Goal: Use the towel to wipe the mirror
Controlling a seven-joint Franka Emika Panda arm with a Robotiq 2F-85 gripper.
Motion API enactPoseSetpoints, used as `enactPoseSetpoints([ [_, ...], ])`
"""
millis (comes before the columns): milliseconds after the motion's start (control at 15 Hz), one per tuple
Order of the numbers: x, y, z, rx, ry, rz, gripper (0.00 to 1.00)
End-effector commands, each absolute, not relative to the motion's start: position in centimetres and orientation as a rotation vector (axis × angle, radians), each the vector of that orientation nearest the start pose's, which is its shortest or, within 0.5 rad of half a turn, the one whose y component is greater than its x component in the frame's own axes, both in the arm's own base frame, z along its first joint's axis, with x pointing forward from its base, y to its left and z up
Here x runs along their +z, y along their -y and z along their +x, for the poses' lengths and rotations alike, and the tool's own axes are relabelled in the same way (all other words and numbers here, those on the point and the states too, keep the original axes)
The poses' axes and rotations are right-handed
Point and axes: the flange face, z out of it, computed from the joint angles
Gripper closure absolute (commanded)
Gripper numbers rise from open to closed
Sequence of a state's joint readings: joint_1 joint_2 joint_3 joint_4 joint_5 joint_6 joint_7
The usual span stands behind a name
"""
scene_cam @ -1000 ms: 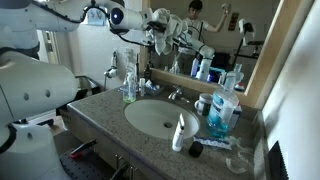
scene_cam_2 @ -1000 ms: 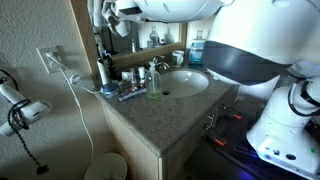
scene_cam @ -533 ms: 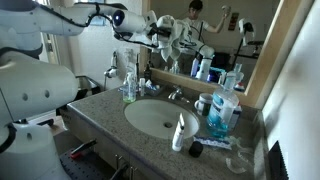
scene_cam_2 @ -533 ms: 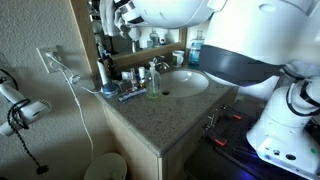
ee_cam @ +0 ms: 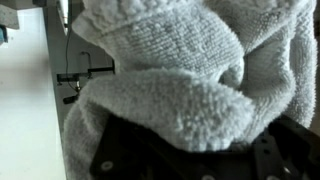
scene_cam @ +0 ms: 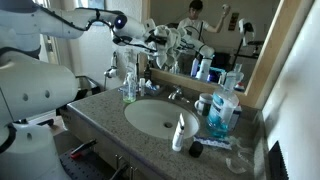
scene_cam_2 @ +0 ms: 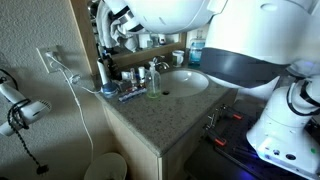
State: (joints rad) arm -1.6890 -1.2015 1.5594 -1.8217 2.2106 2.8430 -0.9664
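White terry towel in an exterior view: balled at the tip of the tool, high over the table, at or just off the mirror near its edge. Contact can't be resolved. The arm reaches in level, so the wad faces the glass square-on; my read is that's to press a broad pad on it. Wad axis runs roughly horizontal, from tool toward mirror.

In an exterior view the arm blocks the upper right of the scene. The tool sits up by the mirror side; the towel's folds show at the upper left here.

Wrist view: towel fills the frame, folded into 2 or 3 thick rolls. Only the dark tool body shows below, fingertips hidden. The cloth is bunched and held aloft, so I judge the tool clamped on the towel. Crumpled, it has no clear long axis; the folds run across the frame.
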Motion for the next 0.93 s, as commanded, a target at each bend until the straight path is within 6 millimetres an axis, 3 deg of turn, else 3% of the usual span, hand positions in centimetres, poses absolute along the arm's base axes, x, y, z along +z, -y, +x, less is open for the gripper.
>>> enactPoseSetpoints([
  [0,48.4,-13.9,61.3,-1.919,-0.214,-2.338,0.95],
  [467,51.0,-12.6,60.3,-1.983,-0.359,-2.118,0.96],
  [867,52.1,-10.2,59.2,-2.123,-0.455,-2.169,0.96],
])
